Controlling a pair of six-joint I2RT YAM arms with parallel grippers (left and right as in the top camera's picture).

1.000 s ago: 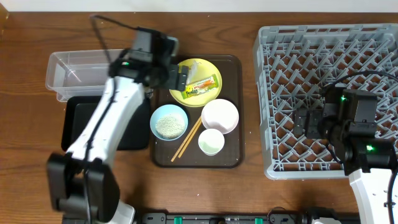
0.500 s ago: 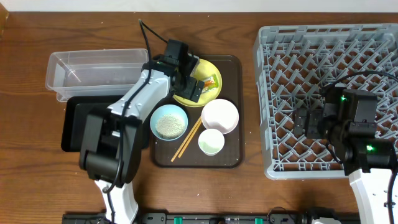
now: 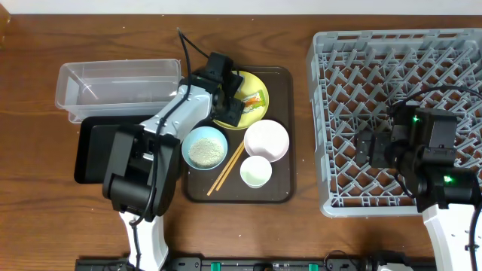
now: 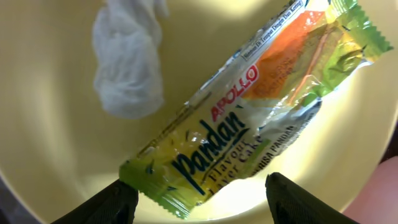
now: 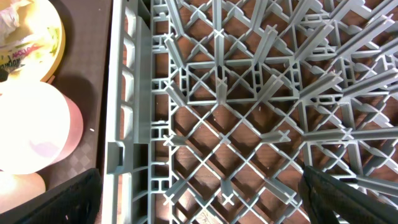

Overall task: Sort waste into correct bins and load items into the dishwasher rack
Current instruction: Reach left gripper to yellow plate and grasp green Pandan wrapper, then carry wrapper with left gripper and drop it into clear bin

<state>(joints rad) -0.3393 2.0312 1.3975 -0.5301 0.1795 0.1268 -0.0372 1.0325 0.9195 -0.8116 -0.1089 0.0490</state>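
**Left jaws.** Spread wide, one tip at each lower corner of the left wrist view. They hover just above the snack wrapper (image 4: 249,118), whose green lower end lies between the tips. No tip is seen touching it. The wrapper lies flat and diagonal on the yellow plate (image 4: 56,155), beside a crumpled white scrap (image 4: 127,68).

**Right jaws.** Spread wide and holding nothing. They hang over the left part of the dishwasher rack (image 5: 249,93), above its lattice of pegs.

**Serving tray.** The overhead view shows the plate (image 3: 258,114) at the rear of the brown serving tray (image 3: 280,188), partly covered by the left arm.
- Light blue bowl (image 3: 186,143): at the tray's left edge, holding the rice-like grains (image 3: 205,150).
- White bowl (image 3: 266,140): just in front of the plate.
- White cup (image 3: 255,172): just in front of the white bowl.
- Chopsticks (image 3: 227,168): lying diagonally between the blue bowl and the cup.

**Bins.** The clear tub (image 3: 113,86) and the black tray (image 3: 90,150) sit on the counter (image 3: 30,188) left of the serving tray, the tub behind the black tray.

**Rack.** It stands at the right of the counter, apart from the serving tray.
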